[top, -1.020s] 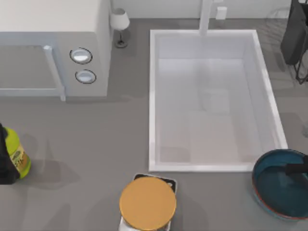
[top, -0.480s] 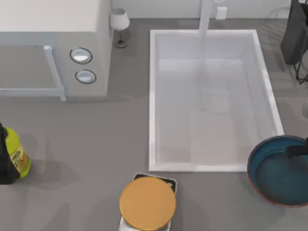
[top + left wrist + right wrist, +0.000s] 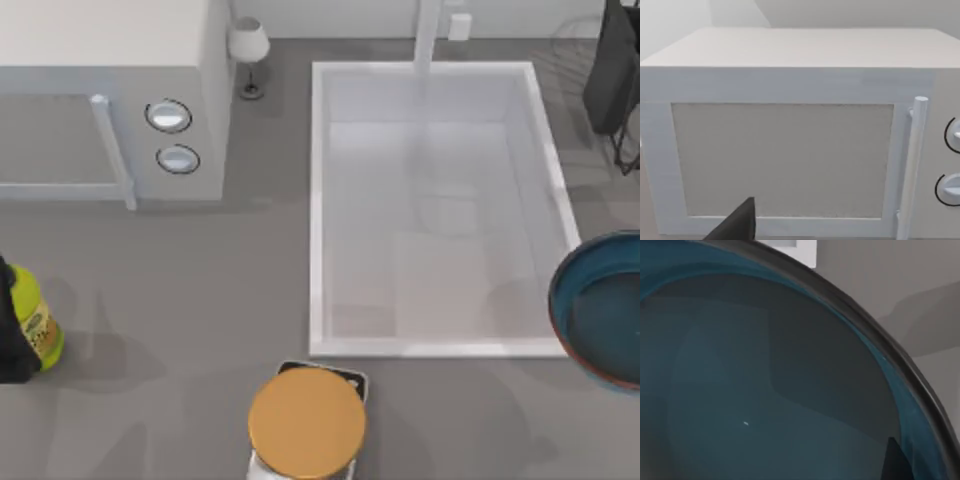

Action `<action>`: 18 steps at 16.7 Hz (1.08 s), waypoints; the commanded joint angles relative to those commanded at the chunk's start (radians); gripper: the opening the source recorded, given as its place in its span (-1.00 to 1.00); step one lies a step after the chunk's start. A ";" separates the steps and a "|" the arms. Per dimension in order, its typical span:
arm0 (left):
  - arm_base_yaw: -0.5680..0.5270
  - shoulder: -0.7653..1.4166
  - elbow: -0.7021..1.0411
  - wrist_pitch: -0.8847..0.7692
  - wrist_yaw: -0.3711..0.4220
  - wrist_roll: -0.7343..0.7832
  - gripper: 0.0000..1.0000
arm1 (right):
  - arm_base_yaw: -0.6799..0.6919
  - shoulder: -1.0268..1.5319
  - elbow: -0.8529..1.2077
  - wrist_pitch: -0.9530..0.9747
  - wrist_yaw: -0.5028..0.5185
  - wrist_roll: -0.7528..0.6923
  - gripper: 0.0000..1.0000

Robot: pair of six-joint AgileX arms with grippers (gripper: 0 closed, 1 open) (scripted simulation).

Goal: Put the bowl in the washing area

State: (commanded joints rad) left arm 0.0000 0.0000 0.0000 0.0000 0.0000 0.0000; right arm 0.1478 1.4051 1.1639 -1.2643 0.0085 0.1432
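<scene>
1. Since half a second ago the bowl (image 3: 600,310) has shifted toward the far side of the bench (image 3: 200,290) and to the right: it lay near the sink's near right corner, and now it is held beside the sink's right rim, cut off by the top view's right edge. Its shadow falls inside the basin's near right part. Nothing else has moved.
2. At the far left of the top view, our left arm (image 3: 8,340) stands parked at the bench edge, with a yellow-green bottle (image 3: 38,322) right against it. We cannot tell how the left claw's fingers stand; the left wrist view shows one dark fingertip (image 3: 737,225) low in front of the microwave door.
3. The white microwave (image 3: 110,100) with its two round dials occupies the far left of the bench, its handle toward the dials.
4. A small table lamp (image 3: 248,55) stands between the microwave and the sink, at the back.
5. Near the front edge, an orange-tan round disc (image 3: 306,422) rests on a small dark-and-white base, just in front of the sink's near left corner.
6. The washing area (image 3: 318,210) is the large white basin right of centre, with its faucet post at the back rim.
7. In the right wrist view the bowl's glossy teal inside (image 3: 765,390) lies very close below the camera, with a corner of the white rim (image 3: 805,252) beyond it. A dark sliver at the bowl's rim is a claw finger; the right claw is closed on the bowl.
8. A dark object (image 3: 612,70) stands at the far right back corner.
</scene>
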 joint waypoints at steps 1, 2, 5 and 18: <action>0.000 0.000 0.000 0.000 0.000 0.000 1.00 | -0.004 -0.004 0.027 -0.036 -0.001 0.000 -1.00; 0.000 0.000 0.000 0.000 0.000 0.000 1.00 | -0.008 -0.007 0.049 -0.063 -0.002 0.000 -1.00; 0.000 0.000 0.000 0.000 0.000 0.000 1.00 | -0.014 -0.011 0.070 -0.084 -0.003 -0.001 -1.00; 0.000 0.000 0.000 0.000 0.000 0.000 1.00 | 0.218 0.060 -0.073 0.380 0.210 -0.054 -1.00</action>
State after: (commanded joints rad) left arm 0.0000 0.0000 0.0000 0.0000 0.0000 0.0000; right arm 0.3661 1.4654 1.0907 -0.8847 0.2181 0.0892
